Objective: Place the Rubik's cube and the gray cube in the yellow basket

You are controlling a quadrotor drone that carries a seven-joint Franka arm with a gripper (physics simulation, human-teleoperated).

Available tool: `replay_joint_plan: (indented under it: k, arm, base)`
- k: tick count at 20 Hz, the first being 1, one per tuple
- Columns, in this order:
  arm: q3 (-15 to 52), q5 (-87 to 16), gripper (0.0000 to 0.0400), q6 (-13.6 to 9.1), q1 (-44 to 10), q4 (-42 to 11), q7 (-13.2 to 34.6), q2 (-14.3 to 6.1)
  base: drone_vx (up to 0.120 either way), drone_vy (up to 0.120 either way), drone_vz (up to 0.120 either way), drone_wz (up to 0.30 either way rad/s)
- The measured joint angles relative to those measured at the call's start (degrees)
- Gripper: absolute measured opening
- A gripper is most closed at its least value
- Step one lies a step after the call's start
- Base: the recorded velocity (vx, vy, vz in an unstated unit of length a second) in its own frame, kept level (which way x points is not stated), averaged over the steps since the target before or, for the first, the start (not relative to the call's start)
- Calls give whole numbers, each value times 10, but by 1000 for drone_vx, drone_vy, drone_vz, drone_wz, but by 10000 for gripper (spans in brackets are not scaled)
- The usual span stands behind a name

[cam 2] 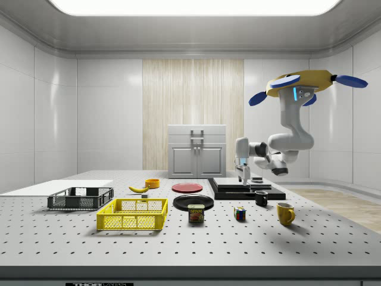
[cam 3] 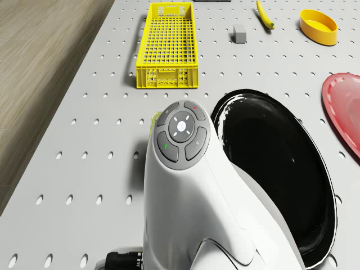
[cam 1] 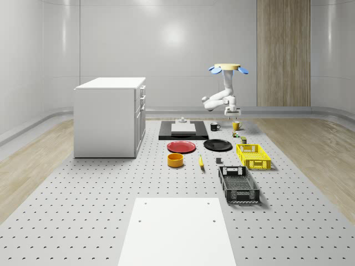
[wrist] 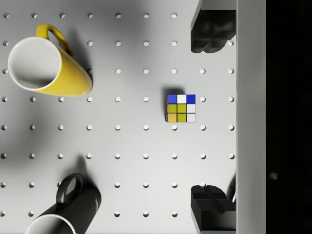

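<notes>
The Rubik's cube (wrist: 181, 108) (cam 2: 240, 213) (cam 1: 236, 133) lies on the perforated table near a yellow mug (wrist: 46, 61) and a black mug (wrist: 66, 209). My gripper (wrist: 211, 119) (cam 2: 244, 177) (cam 1: 232, 114) hangs open well above it, pointing down, with the cube slightly off the line between its fingertips. The drone (cam 1: 227, 68) (cam 2: 303, 83) hovers high over the mugs. The gray cube (cam 3: 240, 34) (cam 1: 219, 161) sits beside the yellow basket (cam 3: 167, 48) (cam 1: 253, 155) (cam 2: 134, 214), which holds nothing.
A black plate (cam 3: 275, 169), red plate (cam 3: 346, 107), orange bowl (cam 3: 318, 26) and banana (cam 3: 265, 14) lie near the basket. A can (cam 2: 196, 213) stands by the Rubik's cube. A black crate (cam 1: 238, 184), a black platform (cam 1: 183, 131) and a white cabinet (cam 1: 110, 116) are also there.
</notes>
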Motion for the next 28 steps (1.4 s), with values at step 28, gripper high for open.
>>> replay_joint_plan:
  k: [28]
  arm:
    - [-29, -11, 400, 98, -22, 14, 17, -92]
  base:
    - [14, 10, -79, 0]
